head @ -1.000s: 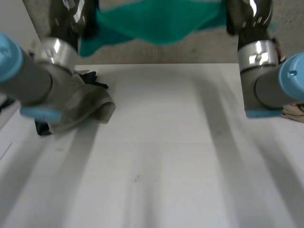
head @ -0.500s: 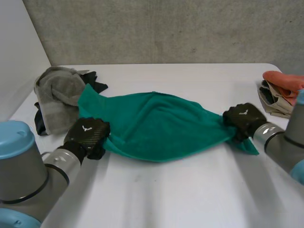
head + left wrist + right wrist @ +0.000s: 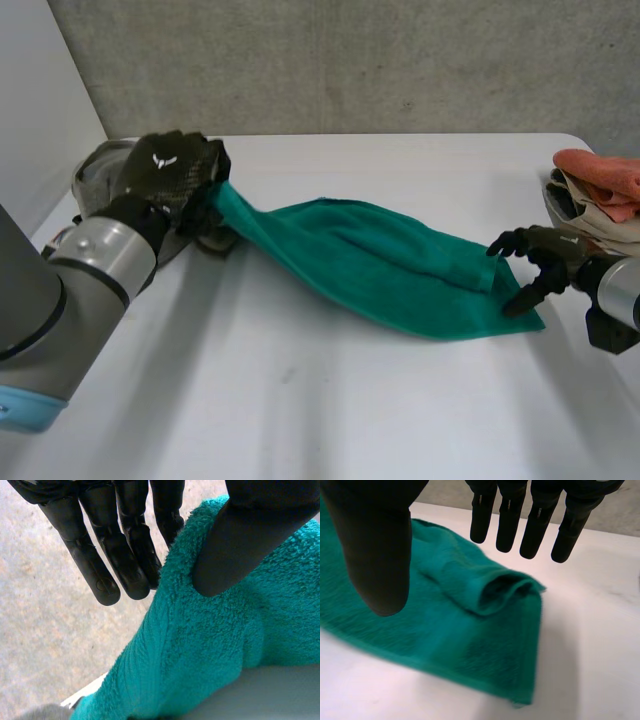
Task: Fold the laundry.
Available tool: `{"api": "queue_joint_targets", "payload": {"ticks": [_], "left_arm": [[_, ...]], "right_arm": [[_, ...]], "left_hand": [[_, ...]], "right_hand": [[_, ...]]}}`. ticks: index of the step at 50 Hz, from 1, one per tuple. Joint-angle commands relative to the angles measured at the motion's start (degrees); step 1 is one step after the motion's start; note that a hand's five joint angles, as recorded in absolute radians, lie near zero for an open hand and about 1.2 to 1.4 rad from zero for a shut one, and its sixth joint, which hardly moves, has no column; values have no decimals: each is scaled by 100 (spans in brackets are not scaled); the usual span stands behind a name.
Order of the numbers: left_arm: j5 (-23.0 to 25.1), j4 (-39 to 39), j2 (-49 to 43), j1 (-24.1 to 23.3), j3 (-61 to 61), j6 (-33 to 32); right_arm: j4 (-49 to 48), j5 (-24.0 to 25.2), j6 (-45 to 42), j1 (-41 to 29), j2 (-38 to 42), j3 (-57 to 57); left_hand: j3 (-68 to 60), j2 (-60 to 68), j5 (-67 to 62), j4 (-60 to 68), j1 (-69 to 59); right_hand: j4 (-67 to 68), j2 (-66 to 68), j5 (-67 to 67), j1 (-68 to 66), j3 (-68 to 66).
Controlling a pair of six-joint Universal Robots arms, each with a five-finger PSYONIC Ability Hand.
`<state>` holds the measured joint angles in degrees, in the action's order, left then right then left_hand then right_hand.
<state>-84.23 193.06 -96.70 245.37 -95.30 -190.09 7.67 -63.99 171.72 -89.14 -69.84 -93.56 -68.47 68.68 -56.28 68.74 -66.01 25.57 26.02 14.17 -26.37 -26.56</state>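
A teal towel [image 3: 385, 268] lies slantwise across the white table [image 3: 330, 420], its right end flat and its left end raised. My left hand [image 3: 170, 172] is shut on the towel's left corner, held above the table's back left. In the left wrist view the thumb [image 3: 250, 535] presses the towel [image 3: 210, 645] against the fingers [image 3: 125, 560]. My right hand [image 3: 548, 250] is open just past the towel's right end, fingers spread and off the cloth. In the right wrist view the towel [image 3: 470, 605] lies rumpled below the straight fingers [image 3: 520, 525] and thumb [image 3: 375, 550].
A grey towel pile [image 3: 98, 168] sits behind my left hand at the table's back left. Orange cloth [image 3: 603, 172] lies on beige cloth [image 3: 580, 215] at the right edge, close behind my right hand. A grey wall stands behind the table.
My right hand has let go of the towel's right end and opened. My left hand has carried its corner up and back, so the towel now lies stretched diagonally.
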Motion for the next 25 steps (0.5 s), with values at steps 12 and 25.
{"api": "queue_joint_targets", "payload": {"ticks": [12,25], "left_arm": [[-173,-1095,195,-472,1777,332],[-375,-1456,722,-367,2068,667]], "right_arm": [[-2252,-808,880,-1561,-127,-1665],[-3123,-2532,425,-1695,192,-751]], "left_hand": [[-1153,1132,-1372,1126,-1399],[-1153,1132,-1372,1126,-1399]], "right_hand": [[-817,-861,-677,897,916],[5443,5398,5583,-5363,-5344]]}}
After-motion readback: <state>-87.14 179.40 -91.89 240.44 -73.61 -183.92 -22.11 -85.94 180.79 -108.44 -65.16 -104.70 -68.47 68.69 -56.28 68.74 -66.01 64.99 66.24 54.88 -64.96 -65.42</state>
